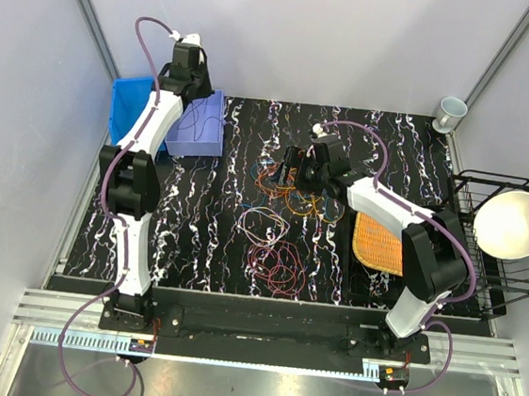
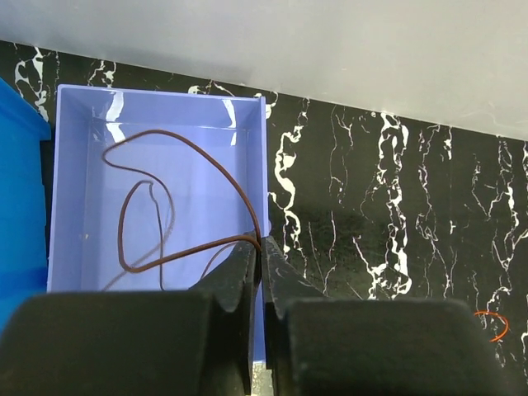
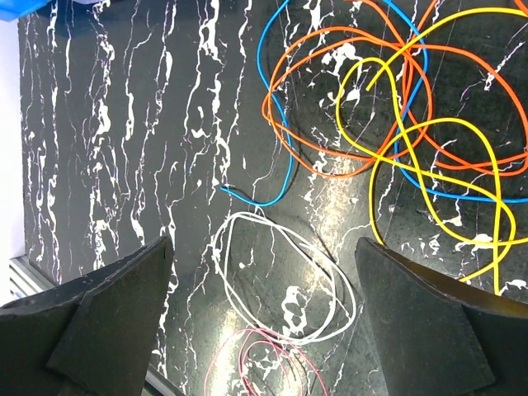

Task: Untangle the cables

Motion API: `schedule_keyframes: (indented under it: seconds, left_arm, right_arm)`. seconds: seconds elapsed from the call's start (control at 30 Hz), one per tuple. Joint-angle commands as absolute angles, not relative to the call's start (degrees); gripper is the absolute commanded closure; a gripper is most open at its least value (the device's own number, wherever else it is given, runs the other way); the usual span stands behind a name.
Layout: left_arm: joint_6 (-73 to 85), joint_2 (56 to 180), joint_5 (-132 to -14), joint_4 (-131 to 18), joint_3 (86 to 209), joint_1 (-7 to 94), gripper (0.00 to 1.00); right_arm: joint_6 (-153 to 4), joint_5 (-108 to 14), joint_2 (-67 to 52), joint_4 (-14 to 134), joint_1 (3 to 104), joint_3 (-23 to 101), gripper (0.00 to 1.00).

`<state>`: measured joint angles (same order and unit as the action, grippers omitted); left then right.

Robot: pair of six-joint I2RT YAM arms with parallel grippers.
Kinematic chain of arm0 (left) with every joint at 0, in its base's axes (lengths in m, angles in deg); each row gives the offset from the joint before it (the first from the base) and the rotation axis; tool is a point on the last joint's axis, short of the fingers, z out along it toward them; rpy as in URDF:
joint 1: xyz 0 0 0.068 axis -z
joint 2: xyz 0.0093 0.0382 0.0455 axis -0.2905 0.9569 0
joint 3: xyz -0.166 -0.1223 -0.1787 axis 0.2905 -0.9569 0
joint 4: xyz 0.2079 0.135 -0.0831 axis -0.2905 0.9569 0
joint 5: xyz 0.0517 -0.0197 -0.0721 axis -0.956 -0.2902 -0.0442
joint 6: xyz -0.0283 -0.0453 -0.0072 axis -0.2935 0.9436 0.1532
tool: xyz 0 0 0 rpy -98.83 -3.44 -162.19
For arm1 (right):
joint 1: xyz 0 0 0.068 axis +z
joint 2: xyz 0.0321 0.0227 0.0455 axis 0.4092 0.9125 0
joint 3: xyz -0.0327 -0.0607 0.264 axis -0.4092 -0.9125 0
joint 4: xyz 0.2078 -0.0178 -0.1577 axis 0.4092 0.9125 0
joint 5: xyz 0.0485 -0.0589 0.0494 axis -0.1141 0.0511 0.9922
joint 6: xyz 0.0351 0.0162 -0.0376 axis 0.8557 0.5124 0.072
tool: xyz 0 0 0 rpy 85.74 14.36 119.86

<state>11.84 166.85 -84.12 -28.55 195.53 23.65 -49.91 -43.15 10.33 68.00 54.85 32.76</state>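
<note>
Pinching the brown cable (image 2: 190, 251) partway along, my left gripper (image 2: 259, 247) is closed over the lavender bin (image 2: 157, 92), the loop draped inside; let go carelessly, its tail could hang over the rim. My right gripper (image 3: 262, 243) gapes wide, holding nothing, above the white cable (image 3: 247, 214), near the orange cable (image 3: 330, 171), yellow cable (image 3: 373, 186) and blue cable (image 3: 287, 161), 3 crossed loops; grabbing 1 could drag all. Which lies on top at the crossings I cannot tell, and the pink cable (image 3: 247, 332) is cut off at the bottom.

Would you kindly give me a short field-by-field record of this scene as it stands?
Left gripper: shut on brown cable, over lavender bin
Right gripper: open, above the tangle, holding nothing
Tangle: orange cable, yellow cable, blue cable, crossing one another
Outside tangle: white cable, pink cable
</note>
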Motion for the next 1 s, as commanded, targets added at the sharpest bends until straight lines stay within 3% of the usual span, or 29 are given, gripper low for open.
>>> schedule_keyframes:
  seconds: [0.0,0.03,0.07,0.13,0.23,0.6,0.8,0.97]
  left_arm:
    - [12.1,167.1,-84.0,-31.8,195.8,23.1,0.66]
    - [12.1,167.2,-84.0,-31.1,196.2,23.1,0.45]
    - [12.3,167.1,-84.0,-30.8,196.4,23.0,0.34]
    - [12.3,166.5,-83.9,-30.2,196.5,23.0,0.17]
    - [12.2,165.0,-85.7,-29.1,196.7,23.0,0.05]
    - [14.4,157.8,-88.0,-27.3,191.9,23.0,0.07]
    - [10.6,165.4,-83.6,-26.8,197.7,23.7,0.12]
    - [8.0,172.3,-88.5,-26.5,202.3,23.7,0.12]
  right_arm:
    - [-49.9,-42.0,10.4,66.1,54.6,35.2,0.03]
    - [-49.9,-41.9,10.5,66.1,54.7,35.3,0.03]
    - [-49.9,-41.8,10.5,66.1,54.7,35.3,0.03]
    - [-49.9,-41.8,10.6,66.1,54.7,35.4,0.03]
    - [-50.0,-41.5,10.8,66.1,54.7,35.5,0.03]
    - [-49.3,-39.5,11.3,66.8,54.7,36.7,0.01]
    - [-49.7,-38.8,11.8,67.7,54.7,37.2,0.0]
    - [-50.4,-39.3,12.0,68.2,54.7,37.0,0.0]
